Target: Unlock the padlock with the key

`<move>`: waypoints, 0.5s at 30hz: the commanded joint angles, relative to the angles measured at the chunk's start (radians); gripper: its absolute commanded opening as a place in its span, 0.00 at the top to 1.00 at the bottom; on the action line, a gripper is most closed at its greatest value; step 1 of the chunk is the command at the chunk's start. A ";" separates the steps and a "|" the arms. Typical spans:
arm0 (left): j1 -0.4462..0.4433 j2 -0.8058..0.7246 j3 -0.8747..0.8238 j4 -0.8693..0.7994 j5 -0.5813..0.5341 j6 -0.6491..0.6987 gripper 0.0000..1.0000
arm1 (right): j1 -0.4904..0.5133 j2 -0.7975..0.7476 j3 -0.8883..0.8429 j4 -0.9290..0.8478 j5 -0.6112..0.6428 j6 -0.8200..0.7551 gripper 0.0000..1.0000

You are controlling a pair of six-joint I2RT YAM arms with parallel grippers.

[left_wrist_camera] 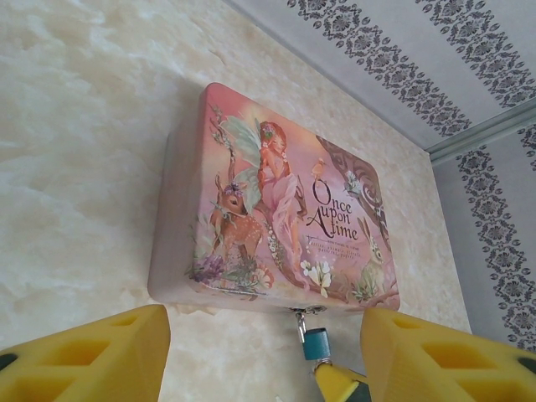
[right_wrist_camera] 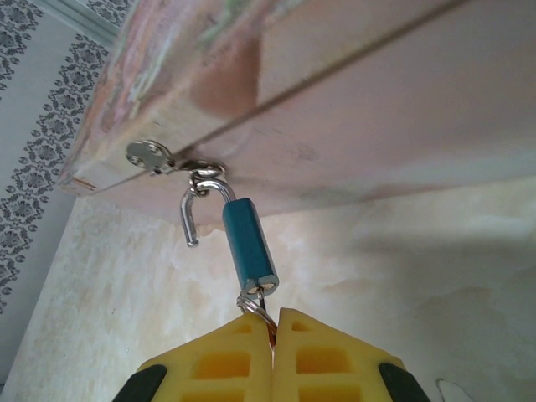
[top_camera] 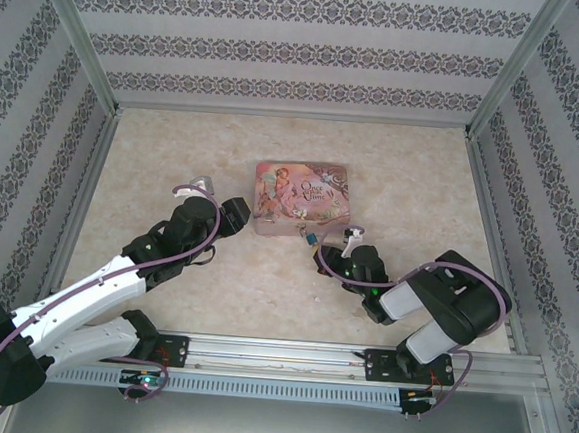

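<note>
Table (top_camera: 164, 156) is bare marble-look. The pink tin (top_camera: 301, 195) sits mid-table, lid up, latch edge toward the arms. Left gripper (top_camera: 235, 215) hovers just off the tin's near-left corner, jaws spread wide, nothing in them. Right gripper (right_wrist_camera: 272, 322) is pinched fully closed at the bottom end of the padlock (right_wrist_camera: 249, 243), on the key (hidden between the pads; a little ring (right_wrist_camera: 254, 301) shows). The padlock hangs from the tin's hasp (right_wrist_camera: 149, 156), teal body slanting down toward the right gripper. The free leg of the shackle (right_wrist_camera: 190, 219) looks out of the body, so I'd call it unlocked but hooked through the hasp. Handling guess: tiny, light, rigid, slick, swings freely. Pinch the teal body, not the thin wire. The tin may slide if tugged.
</note>
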 commanded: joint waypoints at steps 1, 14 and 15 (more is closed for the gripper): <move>0.015 -0.017 0.006 -0.036 -0.014 0.017 0.39 | -0.018 0.044 0.005 0.019 -0.004 0.041 1.00; 0.020 -0.005 0.014 -0.031 -0.017 0.017 0.39 | -0.035 0.136 0.022 0.080 -0.051 0.043 1.00; 0.021 -0.005 0.014 -0.031 -0.017 0.017 0.39 | -0.035 0.138 0.023 0.081 -0.053 0.041 1.00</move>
